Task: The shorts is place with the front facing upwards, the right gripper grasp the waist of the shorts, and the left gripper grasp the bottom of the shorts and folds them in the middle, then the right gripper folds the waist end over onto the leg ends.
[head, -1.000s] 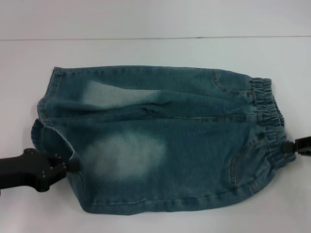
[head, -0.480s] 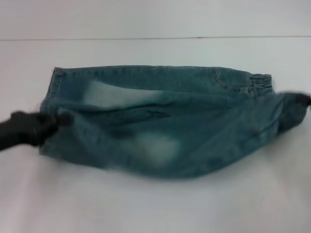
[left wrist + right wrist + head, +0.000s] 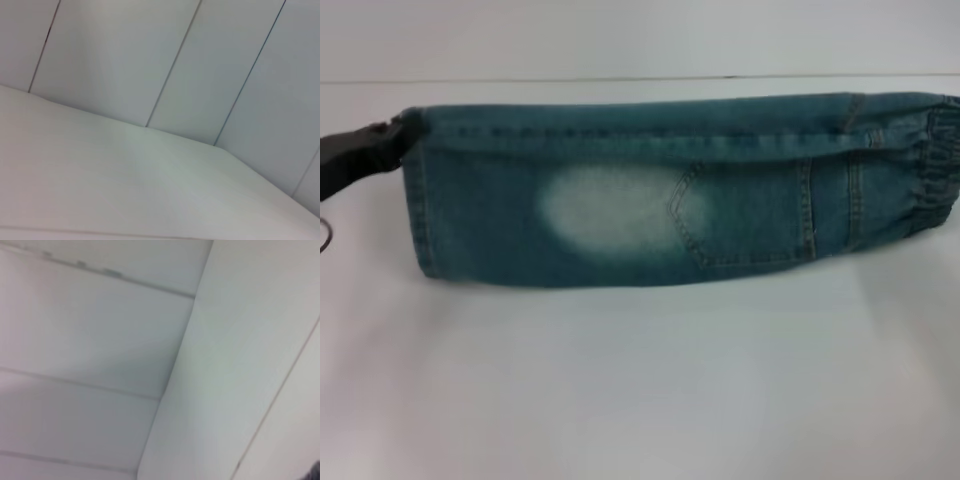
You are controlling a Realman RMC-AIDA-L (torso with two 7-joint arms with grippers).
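Fingers point(image 3: 392, 130) of the left gripper point(image 3: 390, 133), a black claw entering from the left edge of the head view, were pinched on the far left corner of the blue-green faded denim shorts point(image 3: 670, 195), at the stitched hem of the leg ends point(image 3: 417, 190). That garment lay folded lengthwise into a long narrow band across the white bench point(image 3: 640, 380), its fold running along the near edge and its loose edge away from the robot. A pale whitish worn patch sat near the middle of the band, with an orange-stitched pocket just beside it on the right. The gathered elastic waistband point(image 3: 940, 160) reached the right edge of the head view, where the cloth ran out of sight. The right gripper did not appear in any view, so how its fingers stood could not be told. Both wrist views showed only pale bench surface and panelled wall, apart from a dark sliver at one corner of the right wrist view, too small to identify.
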